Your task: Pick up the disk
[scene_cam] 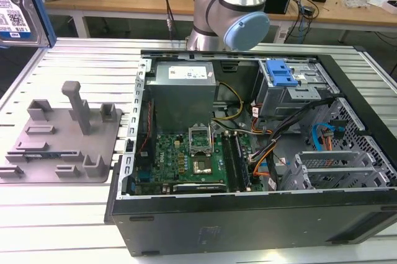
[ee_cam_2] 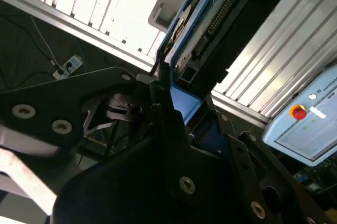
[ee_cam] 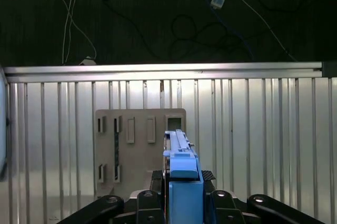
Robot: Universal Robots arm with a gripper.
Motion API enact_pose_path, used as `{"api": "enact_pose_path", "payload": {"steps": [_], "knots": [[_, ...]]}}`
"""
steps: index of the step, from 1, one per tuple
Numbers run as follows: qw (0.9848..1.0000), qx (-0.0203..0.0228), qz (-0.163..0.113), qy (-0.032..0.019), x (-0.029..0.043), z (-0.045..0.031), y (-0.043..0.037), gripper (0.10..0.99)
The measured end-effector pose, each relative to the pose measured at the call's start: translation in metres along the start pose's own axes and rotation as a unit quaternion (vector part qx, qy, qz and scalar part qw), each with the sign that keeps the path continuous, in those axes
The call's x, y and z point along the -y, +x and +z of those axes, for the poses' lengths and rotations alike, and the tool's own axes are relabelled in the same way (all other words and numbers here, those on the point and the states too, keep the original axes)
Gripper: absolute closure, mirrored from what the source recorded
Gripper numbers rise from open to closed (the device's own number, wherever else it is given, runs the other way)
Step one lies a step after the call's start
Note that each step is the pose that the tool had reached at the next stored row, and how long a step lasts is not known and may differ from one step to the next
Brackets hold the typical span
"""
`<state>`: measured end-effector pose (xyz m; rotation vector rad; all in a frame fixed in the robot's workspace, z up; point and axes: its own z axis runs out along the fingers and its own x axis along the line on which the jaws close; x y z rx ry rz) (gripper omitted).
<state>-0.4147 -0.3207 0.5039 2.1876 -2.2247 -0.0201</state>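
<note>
The disk (ee_cam: 183, 179) was clamped edge-on between the black fingers (ee_cam: 145, 200), lifted clear above the ribbed metal table (ee_cam: 253, 129); in the exterior view it (scene_cam: 18, 7) hung at the exterior view's upper left. The open computer case (scene_cam: 248, 152) sat on the table. The grey holder (scene_cam: 62, 134) lay beside the case, behind and to the left of the disk in the first wrist view.
</note>
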Motion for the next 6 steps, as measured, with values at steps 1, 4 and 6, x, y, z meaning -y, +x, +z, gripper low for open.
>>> {"api": "enact_pose_path", "payload": {"steps": [1,4,6], "knots": [[1.0000,0.0000,0.000,0.0000,0.0000,-0.0001,0.0000,0.722],[1.0000,0.0000,0.000,0.0000,0.0000,-0.0002,0.0000,0.722],[1.0000,0.0000,0.000,0.0000,0.0000,-0.0003,0.0000,0.722]]}}
